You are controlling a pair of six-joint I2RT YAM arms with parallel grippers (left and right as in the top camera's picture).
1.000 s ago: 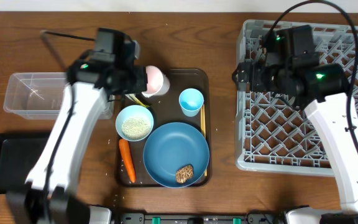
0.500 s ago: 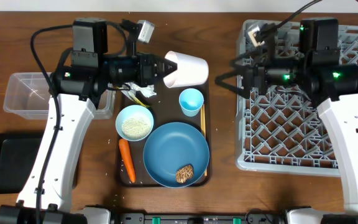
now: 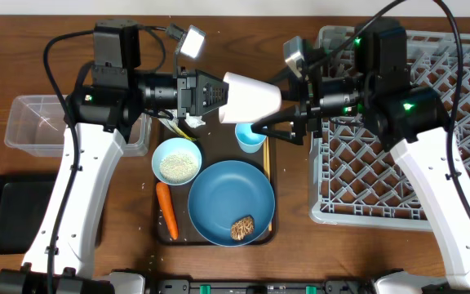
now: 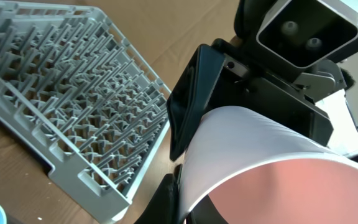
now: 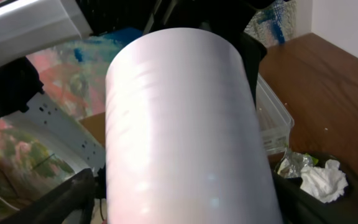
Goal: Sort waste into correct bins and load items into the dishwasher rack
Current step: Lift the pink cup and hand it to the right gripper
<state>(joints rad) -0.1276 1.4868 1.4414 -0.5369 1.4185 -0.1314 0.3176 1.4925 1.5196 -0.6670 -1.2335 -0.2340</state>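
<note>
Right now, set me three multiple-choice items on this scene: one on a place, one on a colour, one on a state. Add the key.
1. The carrot lies:
A) in the rack
B) on the brown serving tray, left of the blue plate
C) in the clear tub

2. The small cup standing on that tray is:
A) red
B) black
C) light blue

3. The pink cup in the left end effector is:
A) held sideways in the air
B) upright in the rack
C) upside down on the plate

Key:
1 B: the overhead view shows it on the tray beside the plate.
2 C: its inside shows light blue.
3 A: the shut end effector holds it level above the tray, mouth toward that arm.
</note>
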